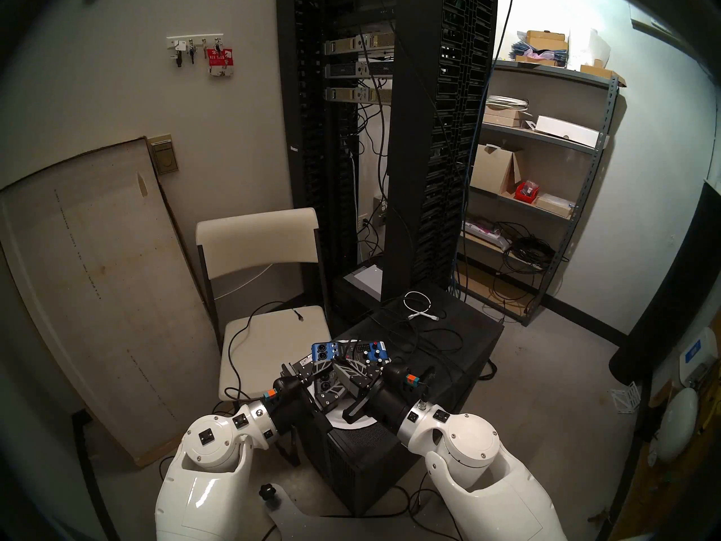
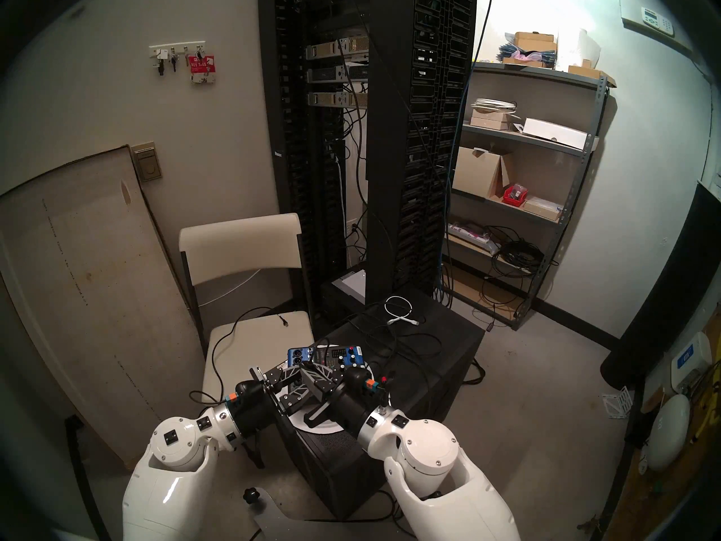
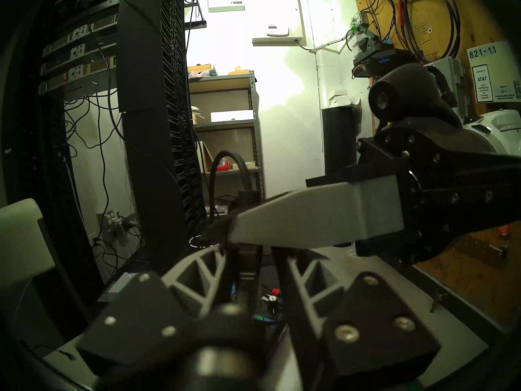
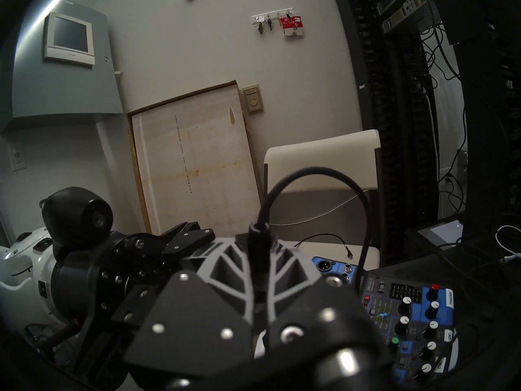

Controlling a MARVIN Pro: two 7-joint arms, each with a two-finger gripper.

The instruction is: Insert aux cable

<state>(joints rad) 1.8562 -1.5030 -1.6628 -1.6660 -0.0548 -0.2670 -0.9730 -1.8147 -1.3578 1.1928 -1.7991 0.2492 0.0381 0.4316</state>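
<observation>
The right gripper [image 4: 260,272] has its fingers [image 4: 225,266] clamped on the barrel of the aux cable [image 4: 315,174] — the black lead arches up out of the fingertips and drops toward the blue audio mixer [image 4: 414,311] just beyond them. The left gripper [image 3: 251,266] meets it from the side; its fingers [image 3: 197,272] stand slightly apart around the same plug, grip uncertain.

The room was dimly lit, with the brightest light thrown on the white wall [image 1: 663,99] at the upper right of the head views. A whitish glare was seen at the top centre of the left wrist view. Near parts were blurred in both wrist views, and every frame was bent and darkly rimmed.
</observation>
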